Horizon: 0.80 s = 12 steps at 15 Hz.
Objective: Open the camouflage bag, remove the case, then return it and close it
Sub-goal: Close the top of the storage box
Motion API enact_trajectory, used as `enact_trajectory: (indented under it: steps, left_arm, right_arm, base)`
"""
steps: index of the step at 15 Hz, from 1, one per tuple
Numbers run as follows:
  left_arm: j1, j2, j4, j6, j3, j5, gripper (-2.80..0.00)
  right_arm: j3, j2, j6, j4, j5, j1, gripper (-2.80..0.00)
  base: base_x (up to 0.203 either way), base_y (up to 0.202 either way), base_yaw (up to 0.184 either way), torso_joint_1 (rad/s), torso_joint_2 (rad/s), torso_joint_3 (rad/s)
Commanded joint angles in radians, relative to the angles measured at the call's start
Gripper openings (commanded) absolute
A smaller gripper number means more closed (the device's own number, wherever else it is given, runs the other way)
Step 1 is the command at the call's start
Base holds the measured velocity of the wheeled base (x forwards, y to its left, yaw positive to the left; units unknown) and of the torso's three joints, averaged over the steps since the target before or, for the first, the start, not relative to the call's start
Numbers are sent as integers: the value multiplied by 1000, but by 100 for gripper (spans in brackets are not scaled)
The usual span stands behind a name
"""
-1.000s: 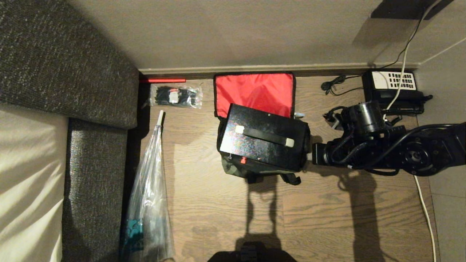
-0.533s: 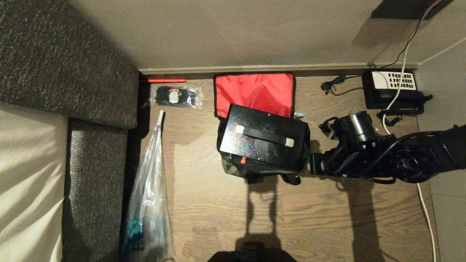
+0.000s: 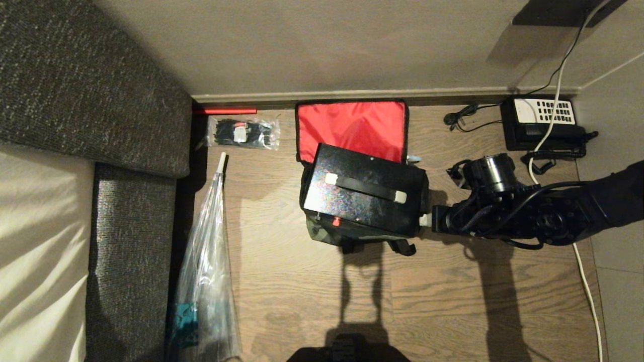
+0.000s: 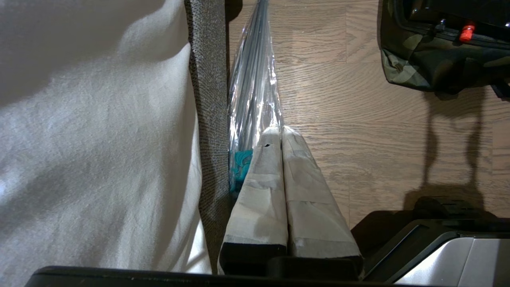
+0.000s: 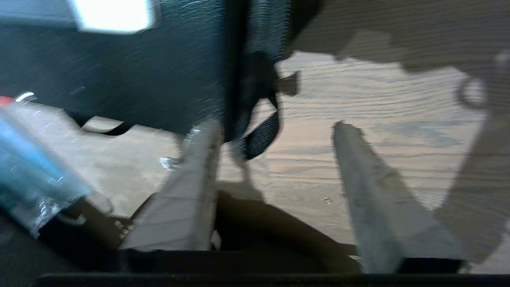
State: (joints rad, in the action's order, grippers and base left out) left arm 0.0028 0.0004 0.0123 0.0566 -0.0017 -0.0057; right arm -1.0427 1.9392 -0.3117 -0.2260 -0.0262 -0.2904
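Head view first: the camouflage bag (image 3: pixel 327 234) sits mid-frame on the wooden floor (image 3: pixel 282 281), its red-lined flap (image 3: pixel 350 128) thrown back toward the wall; the case (image 3: pixel 365 193) rests tilted on top of the open bag, handle (image 3: pixel 366 188) uppermost, only partly down inside; the right gripper (image 3: pixel 425 219) reaches in from the right of the frame, level with the case's right end, just beside it; its wrist view shows the fingers (image 5: pixel 191 187) spread apart with bare floor between them, gripping nothing; the left gripper (image 4: pixel 279 133) hangs over the floor beside the sofa (image 4: pixel 209 99), its two pads pressed together, near a clear plastic umbrella (image 4: pixel 255 79).
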Motion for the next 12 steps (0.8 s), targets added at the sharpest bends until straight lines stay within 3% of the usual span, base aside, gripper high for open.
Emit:
enact_trajectory:
  steps: [1, 6, 8, 12]
  left_arm:
    - [0, -2, 0, 0, 0, 0, -280]
    - [0, -3, 0, 0, 0, 0, -280]
    - [0, -2, 0, 0, 0, 0, -280]
    - [0, -3, 0, 0, 0, 0, -280]
  right_arm:
    - [-11, 30, -2, -13, 0, 21, 0]
    - [-33, 68, -5, -24, -4, 43, 0]
    - [-50, 78, -61, -25, -1, 42, 0]
    - [-72, 106, -76, -27, -1, 42, 0]
  base:
    - [0, 0, 0, 0, 0, 0]
    - [0, 0, 0, 0, 0, 0]
    - [0, 0, 0, 0, 0, 0]
    - [0, 0, 0, 0, 0, 0]
